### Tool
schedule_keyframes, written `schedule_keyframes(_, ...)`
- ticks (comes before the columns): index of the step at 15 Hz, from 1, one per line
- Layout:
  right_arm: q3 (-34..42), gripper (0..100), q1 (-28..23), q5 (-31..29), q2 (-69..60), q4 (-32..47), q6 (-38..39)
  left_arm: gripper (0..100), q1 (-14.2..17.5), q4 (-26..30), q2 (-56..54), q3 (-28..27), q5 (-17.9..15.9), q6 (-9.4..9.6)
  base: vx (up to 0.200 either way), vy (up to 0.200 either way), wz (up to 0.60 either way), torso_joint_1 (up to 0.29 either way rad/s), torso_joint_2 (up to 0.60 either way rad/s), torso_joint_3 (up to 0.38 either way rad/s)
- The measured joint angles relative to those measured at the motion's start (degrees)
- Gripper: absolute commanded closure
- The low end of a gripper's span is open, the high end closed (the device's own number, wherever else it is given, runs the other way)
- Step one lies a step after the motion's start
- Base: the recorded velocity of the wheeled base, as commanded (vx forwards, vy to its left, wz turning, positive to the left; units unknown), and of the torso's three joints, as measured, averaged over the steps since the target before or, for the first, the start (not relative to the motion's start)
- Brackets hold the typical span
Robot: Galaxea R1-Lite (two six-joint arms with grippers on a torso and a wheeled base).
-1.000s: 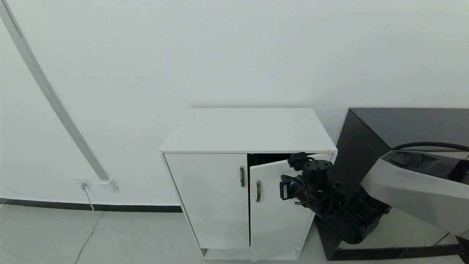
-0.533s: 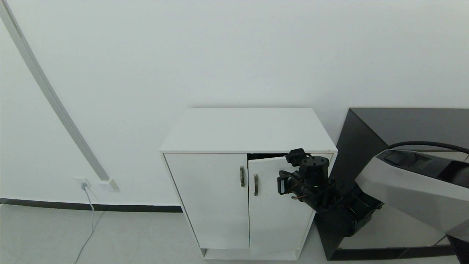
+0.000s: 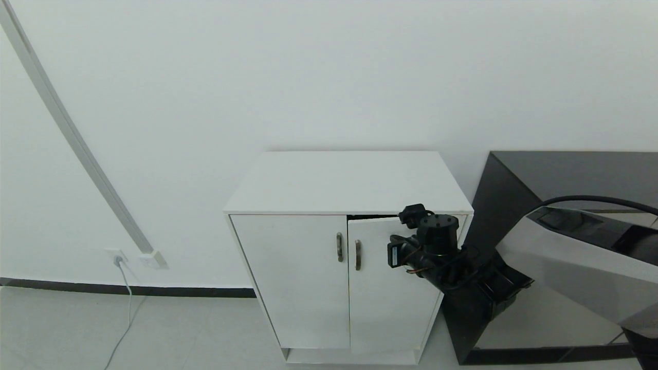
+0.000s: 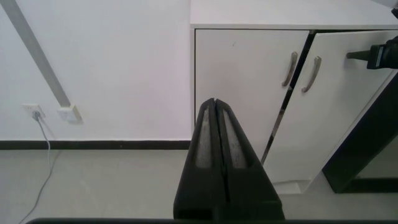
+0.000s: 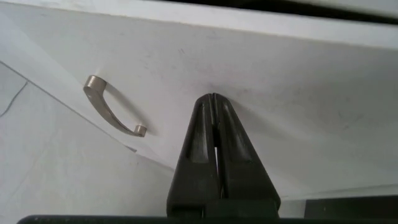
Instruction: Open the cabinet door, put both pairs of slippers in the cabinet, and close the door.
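Note:
The white cabinet [image 3: 347,182] stands against the wall with two doors. Its left door [image 3: 298,277] is flush. Its right door [image 3: 385,303] sits almost flush, with a thin dark gap along its top edge. My right gripper [image 5: 213,99] is shut with its tip pressed flat on the right door's face, a little to the side of the metal handle [image 5: 112,112]. In the head view my right wrist [image 3: 434,246] is in front of the door's upper part. My left gripper [image 4: 215,104] is shut on nothing and hangs low, well back from the cabinet.
A glossy black cabinet [image 3: 540,174] stands right beside the white one. A slanted wall conduit [image 3: 67,128] leads down to a socket [image 3: 115,255] with a grey cable trailing onto the grey floor [image 3: 128,334] at the left.
The right door has swung from clearly ajar to nearly flush. My right gripper moved toward the cabinet with it, pressing on its face.

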Motion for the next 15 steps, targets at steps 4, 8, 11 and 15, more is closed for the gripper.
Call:
schedule_keyframes(4, -1.4, 100, -0.1, 0.0, 0.5, 1.2, 0.0, 100, 0.0, 0.0, 0.0, 0.0, 0.0, 0.0, 0.0, 0.0, 0.0, 0.0, 0.0, 0.0)
schedule_keyframes(8, -3.5, 100, -0.3, 0.0, 1.1, 2.6, 0.0, 100, 0.0, 0.0, 0.0, 0.0, 0.0, -0.05, 0.0, 0.0, 0.0, 0.0, 0.0, 0.0)
schedule_keyframes(11, -4.5, 100, -0.4, 0.0, 1.3, 3.4, 0.0, 100, 0.0, 0.0, 0.0, 0.0, 0.0, -0.06, 0.0, 0.0, 0.0, 0.0, 0.0, 0.0)
schedule_keyframes(15, -5.2, 100, -0.5, 0.0, 1.4, 3.5, 0.0, 100, 0.0, 0.0, 0.0, 0.0, 0.0, -0.06, 0.0, 0.0, 0.0, 0.0, 0.0, 0.0)
